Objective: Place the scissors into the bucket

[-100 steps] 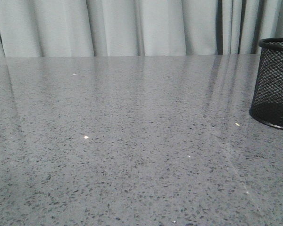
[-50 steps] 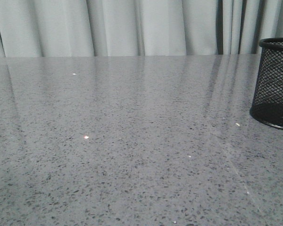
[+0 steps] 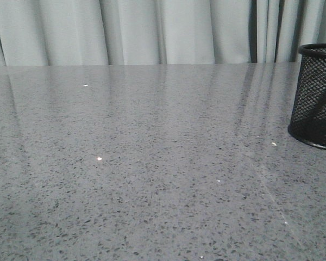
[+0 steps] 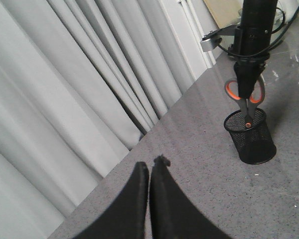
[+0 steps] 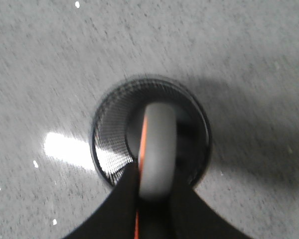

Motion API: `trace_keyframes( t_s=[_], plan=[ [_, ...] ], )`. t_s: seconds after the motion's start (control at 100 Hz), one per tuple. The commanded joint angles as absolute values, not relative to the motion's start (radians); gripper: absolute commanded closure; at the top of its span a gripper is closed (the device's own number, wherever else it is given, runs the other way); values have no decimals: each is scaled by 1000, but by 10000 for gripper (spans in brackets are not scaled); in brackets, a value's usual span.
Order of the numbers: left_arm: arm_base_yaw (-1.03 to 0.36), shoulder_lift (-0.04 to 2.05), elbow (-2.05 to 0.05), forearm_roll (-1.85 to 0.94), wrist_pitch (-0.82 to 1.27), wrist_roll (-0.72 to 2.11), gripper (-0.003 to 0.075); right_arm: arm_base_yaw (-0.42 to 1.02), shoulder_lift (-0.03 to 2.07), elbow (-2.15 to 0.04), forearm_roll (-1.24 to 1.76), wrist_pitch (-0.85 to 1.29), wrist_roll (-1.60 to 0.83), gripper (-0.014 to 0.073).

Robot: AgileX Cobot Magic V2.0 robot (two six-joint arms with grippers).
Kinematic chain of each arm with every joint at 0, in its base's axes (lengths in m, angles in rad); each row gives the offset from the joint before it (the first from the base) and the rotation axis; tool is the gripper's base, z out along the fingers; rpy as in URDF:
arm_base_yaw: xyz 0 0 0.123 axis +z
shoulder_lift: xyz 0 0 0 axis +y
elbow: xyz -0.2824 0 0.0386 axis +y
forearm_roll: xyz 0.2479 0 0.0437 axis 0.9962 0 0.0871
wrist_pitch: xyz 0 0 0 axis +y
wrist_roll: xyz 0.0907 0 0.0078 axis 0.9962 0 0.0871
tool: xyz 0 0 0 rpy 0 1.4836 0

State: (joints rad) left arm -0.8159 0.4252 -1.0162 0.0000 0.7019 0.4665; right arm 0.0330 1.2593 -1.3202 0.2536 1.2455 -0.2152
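The black mesh bucket (image 3: 315, 98) stands on the table at the far right edge of the front view. In the left wrist view my right gripper (image 4: 245, 83) hangs straight above the bucket (image 4: 251, 142), shut on the scissors (image 4: 246, 102). The scissors hang blades down by their grey, orange-lined handles, with the blade tips deep inside the bucket. The right wrist view looks down past the grey handle (image 5: 157, 144) into the bucket (image 5: 105, 144), with the right gripper (image 5: 156, 178) clamped on the handle. My left gripper (image 4: 150, 168) is shut with nothing in it, far from the bucket.
The speckled grey table (image 3: 152, 163) is backed by pale curtains (image 3: 152, 32) along its far edge.
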Motion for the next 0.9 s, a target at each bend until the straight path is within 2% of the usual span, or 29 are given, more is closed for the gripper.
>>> trace_keyframes(
  t_s=[0.0, 0.07, 0.14, 0.31, 0.41, 0.71, 0.89],
  plan=[
    [-820, 438, -1040, -11, 615, 455, 740, 32, 1271, -1341, 255, 1294, -227, 659],
    [-820, 438, -1040, -13, 615, 455, 740, 32, 1280, -1341, 255, 1285, -227, 643],
    [-820, 438, -1040, -16, 615, 455, 740, 32, 1280, -1341, 255, 1265, -227, 585],
    [-820, 438, -1040, -27, 615, 455, 740, 32, 1280, -1343, 255, 1250, -227, 303],
    [-820, 438, -1038, -27, 615, 455, 740, 32, 1280, -1343, 255, 1242, -227, 197],
    [-820, 438, -1038, -29, 615, 455, 740, 32, 1280, -1361, 251, 1166, -227, 184],
    [-820, 438, -1037, -15, 611, 453, 740, 32, 1280, -1480, 228, 1121, -249, 185]
  ],
)
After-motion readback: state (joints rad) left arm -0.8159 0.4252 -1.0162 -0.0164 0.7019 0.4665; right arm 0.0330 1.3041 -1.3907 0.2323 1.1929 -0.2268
